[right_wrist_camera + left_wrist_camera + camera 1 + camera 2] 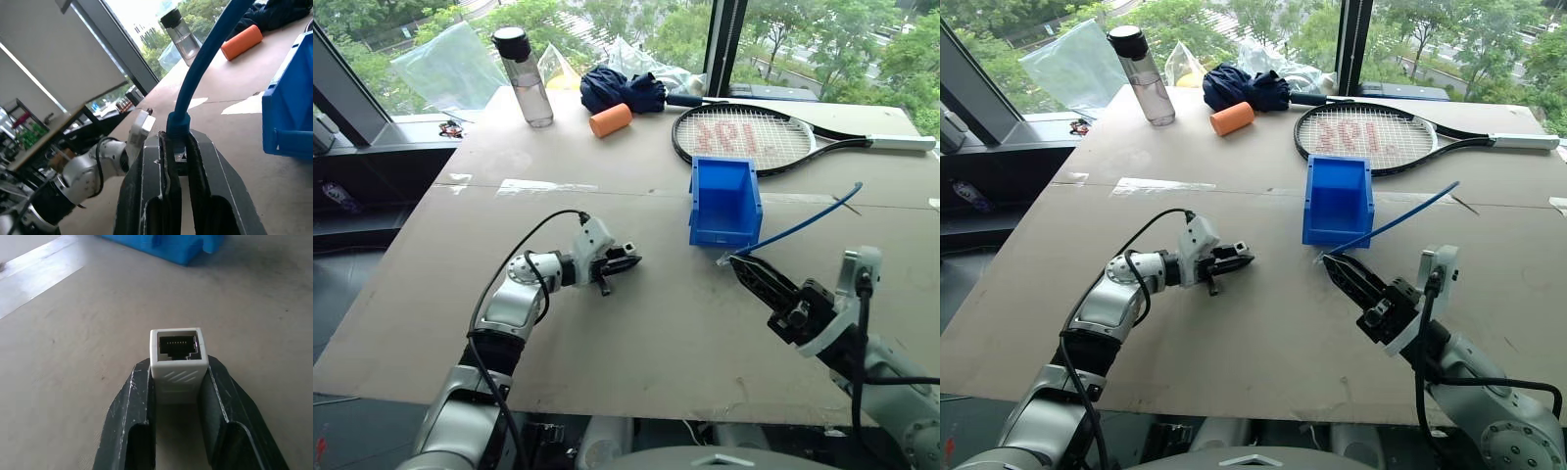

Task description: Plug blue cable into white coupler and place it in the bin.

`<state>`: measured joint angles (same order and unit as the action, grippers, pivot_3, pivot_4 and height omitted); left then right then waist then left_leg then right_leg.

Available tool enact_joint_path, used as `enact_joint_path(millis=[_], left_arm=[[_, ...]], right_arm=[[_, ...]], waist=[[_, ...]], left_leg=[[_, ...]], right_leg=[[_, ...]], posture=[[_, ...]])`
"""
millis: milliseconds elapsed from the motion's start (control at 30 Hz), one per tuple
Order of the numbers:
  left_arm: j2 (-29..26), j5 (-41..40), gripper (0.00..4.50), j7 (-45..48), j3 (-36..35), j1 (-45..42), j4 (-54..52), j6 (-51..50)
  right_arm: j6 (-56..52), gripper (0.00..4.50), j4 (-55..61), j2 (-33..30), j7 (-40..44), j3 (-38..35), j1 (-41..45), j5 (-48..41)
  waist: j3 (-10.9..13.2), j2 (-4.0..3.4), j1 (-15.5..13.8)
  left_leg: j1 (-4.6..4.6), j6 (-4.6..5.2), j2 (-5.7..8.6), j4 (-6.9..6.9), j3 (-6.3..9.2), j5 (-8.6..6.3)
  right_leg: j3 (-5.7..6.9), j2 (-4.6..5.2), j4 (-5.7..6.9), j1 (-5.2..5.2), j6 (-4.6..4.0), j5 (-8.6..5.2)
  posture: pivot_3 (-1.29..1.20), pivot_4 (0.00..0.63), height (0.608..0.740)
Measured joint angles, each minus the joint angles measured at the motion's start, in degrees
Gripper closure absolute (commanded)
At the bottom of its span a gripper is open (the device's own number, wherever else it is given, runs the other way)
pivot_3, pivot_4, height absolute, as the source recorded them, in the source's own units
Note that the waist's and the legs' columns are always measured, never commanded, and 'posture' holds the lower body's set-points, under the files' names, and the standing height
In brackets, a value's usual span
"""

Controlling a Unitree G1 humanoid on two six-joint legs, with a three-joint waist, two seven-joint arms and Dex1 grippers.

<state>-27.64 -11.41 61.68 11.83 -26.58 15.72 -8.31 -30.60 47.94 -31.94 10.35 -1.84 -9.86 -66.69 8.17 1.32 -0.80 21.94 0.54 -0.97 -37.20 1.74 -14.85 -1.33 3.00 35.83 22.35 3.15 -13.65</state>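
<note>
Low over the table's middle, my left gripper is shut on the white coupler. The coupler is a small block whose dark socket faces up. The bin is bright blue and stands upright just beyond the table's middle. My right gripper hovers in front of the bin and is shut on the blue cable near its clear plug. The cable rises away to the right over the table. A gap of bare table separates the two grippers.
A tennis racket lies behind the bin. Along the far edge by the window are a water bottle, an orange cylinder, a dark-blue bundled cloth and plastic bags.
</note>
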Motion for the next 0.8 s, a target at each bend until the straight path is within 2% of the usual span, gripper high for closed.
enact_joint_path(millis=[167, 333, 533, 800], left_arm=[[3.2, 1.2, 3.94, 9.4, 7.7, -4.6, 0.6, 1.2], [5.7, 5.3, 3.94, 13.5, 13.0, -9.9, 6.8, 4.8], [6.4, 7.2, 3.94, 15.9, 13.6, -11.8, 10.6, 9.0], [6.4, 8.0, 3.94, 16.6, 13.4, -11.8, 10.8, 9.9]], right_arm=[[-1.7, 4.50, -5.7, -4.3, 6.9, 5.0, 9.3, 10.4], [-0.3, 4.50, -14.0, -6.2, 16.2, 13.5, 15.6, 24.0], [4.2, 4.50, -21.7, -4.5, 23.3, 17.9, 17.6, 34.8], [7.0, 4.50, -24.1, -3.1, 27.1, 18.4, 17.6, 40.4]], waist=[[0.0, 0.00, 0.2], [0.0, 0.01, 0.2], [0.0, 0.02, 0.2], [0.0, 0.02, 0.2]], left_leg=[[0.00, 0.00, 0.00, 0.00, 0.02, 0.00], [0.01, 0.01, 0.00, 0.00, 0.06, 0.00], [0.01, 0.02, -0.01, 0.00, 0.08, 0.00], [-0.03, 0.02, -0.02, -0.01, 0.09, 0.00]], right_leg=[[0.01, -0.06, 0.01, 0.00, 0.00, 0.00], [0.02, -0.12, 0.01, 0.01, 0.01, 0.01], [0.05, -0.13, 0.01, 0.00, 0.23, 0.13], [0.05, -0.14, 0.04, -0.01, 0.25, 0.13]], posture=[[0.00, 0.150, 0.740], [0.00, 0.150, 0.740], [0.00, 0.150, 0.740], [0.00, 0.150, 0.740]])
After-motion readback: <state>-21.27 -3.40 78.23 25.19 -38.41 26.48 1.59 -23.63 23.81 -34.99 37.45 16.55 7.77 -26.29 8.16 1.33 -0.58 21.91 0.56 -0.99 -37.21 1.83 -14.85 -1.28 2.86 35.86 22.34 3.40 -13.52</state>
